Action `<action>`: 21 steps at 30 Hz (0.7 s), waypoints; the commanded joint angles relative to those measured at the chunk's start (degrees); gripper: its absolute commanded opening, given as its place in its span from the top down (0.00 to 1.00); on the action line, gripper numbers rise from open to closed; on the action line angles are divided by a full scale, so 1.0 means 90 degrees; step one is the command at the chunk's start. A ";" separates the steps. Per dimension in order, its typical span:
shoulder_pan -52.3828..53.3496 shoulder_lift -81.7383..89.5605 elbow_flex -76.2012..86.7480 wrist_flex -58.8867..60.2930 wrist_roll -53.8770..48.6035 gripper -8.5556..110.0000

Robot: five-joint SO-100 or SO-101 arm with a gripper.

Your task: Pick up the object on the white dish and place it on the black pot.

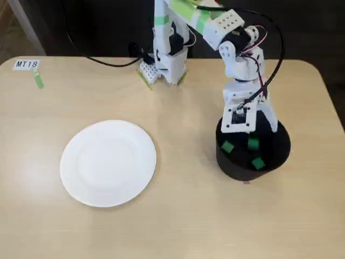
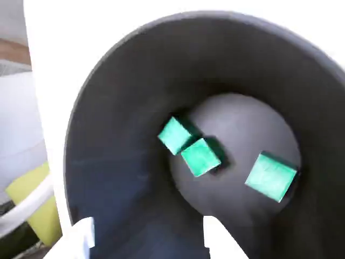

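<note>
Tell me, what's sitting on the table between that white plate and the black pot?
Nothing: in the fixed view, bare table separates the white plate from the black pot.

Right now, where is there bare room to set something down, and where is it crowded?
The white dish is bare, as is the table between it and the black pot. The pot is crowded: three green cubes inside, the gripper above its mouth.
</note>
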 commanded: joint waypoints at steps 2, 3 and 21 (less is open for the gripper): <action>0.0215 0.0459 -0.0117 -0.0020 0.0146 0.86; 0.0273 0.0537 -0.0137 -0.0029 0.0186 0.93; 0.3936 0.4453 0.0684 0.0957 0.3555 0.93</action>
